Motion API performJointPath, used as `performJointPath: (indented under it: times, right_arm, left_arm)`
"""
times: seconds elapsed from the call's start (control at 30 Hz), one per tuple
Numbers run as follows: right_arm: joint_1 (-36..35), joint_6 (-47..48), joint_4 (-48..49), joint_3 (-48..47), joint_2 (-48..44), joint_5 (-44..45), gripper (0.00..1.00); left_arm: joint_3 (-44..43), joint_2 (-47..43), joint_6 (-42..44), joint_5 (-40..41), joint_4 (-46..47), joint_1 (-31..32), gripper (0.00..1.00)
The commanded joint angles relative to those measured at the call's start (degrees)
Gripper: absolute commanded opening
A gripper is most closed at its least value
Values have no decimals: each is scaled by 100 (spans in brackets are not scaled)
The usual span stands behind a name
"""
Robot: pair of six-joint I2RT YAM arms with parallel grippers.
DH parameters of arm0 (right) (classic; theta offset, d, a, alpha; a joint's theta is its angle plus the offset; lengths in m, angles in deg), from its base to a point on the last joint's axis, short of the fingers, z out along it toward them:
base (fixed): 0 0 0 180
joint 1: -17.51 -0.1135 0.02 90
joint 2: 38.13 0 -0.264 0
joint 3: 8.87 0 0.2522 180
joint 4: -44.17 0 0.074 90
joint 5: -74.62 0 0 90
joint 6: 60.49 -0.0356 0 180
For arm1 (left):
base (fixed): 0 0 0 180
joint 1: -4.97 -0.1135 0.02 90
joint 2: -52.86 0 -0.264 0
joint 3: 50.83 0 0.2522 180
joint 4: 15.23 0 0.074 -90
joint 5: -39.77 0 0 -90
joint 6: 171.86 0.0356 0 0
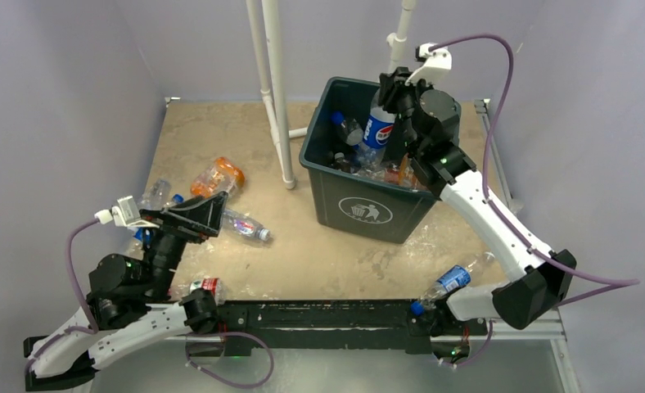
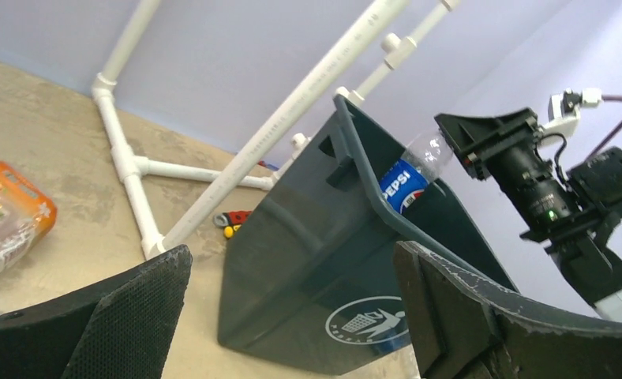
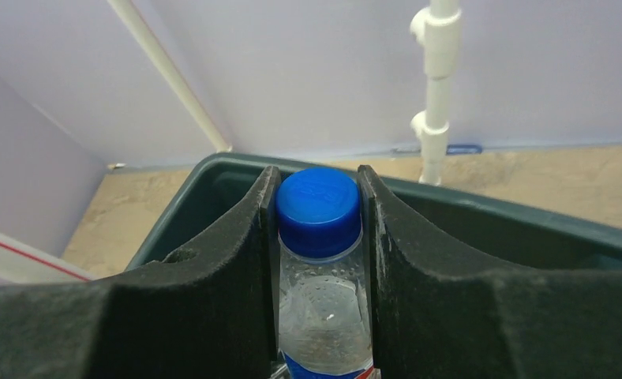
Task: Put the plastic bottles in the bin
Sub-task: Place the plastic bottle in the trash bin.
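My right gripper [image 3: 318, 201] clamps a bottle [image 3: 324, 308] over the bin [image 1: 329, 192]. The right wrist view shows its blue cap; the left wrist view shows PEPSI lettering. My left gripper [image 2: 292, 257] stands wide.

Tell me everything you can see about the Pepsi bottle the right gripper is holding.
The Pepsi bottle is clear plastic with a blue cap and a blue Pepsi label round its middle. The right gripper clamps its neck end, cap uppermost, so the body hangs tilted with its lower part inside the bin. Whether its base touches anything cannot be told.
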Motion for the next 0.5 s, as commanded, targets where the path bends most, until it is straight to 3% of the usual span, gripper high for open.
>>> performJointPath:
  times: [0.0, 0.03, 0.13, 0.2, 0.27, 0.4, 0.47]
  right_arm:
    - [22, -662, -64, 172, -66, -525, 0]
    - [22, -692, -83, 229, -89, -546, 10]
    - [20, -754, -115, 346, -215, -570, 55]
    - [22, -771, -170, 309, -333, -557, 71]
    - [25, -776, -279, 184, -448, -560, 84]
    - [21, -705, -430, -171, -745, -595, 99]
    - [21, -718, -604, -297, -971, -852, 99]
  left_arm:
    - [-19, -42, -470, 754, -398, 7, 99]
    - [-49, -48, -500, 887, -468, 7, 99]
    - [-130, -19, -598, 1176, -642, 2, 99]
    - [-190, 35, -629, 1295, -701, 6, 99]
    - [-264, 126, -687, 1463, -793, 7, 99]
    - [-452, 404, -983, 1858, -1156, 7, 99]
    - [-579, 572, -1242, 2101, -1463, 7, 99]
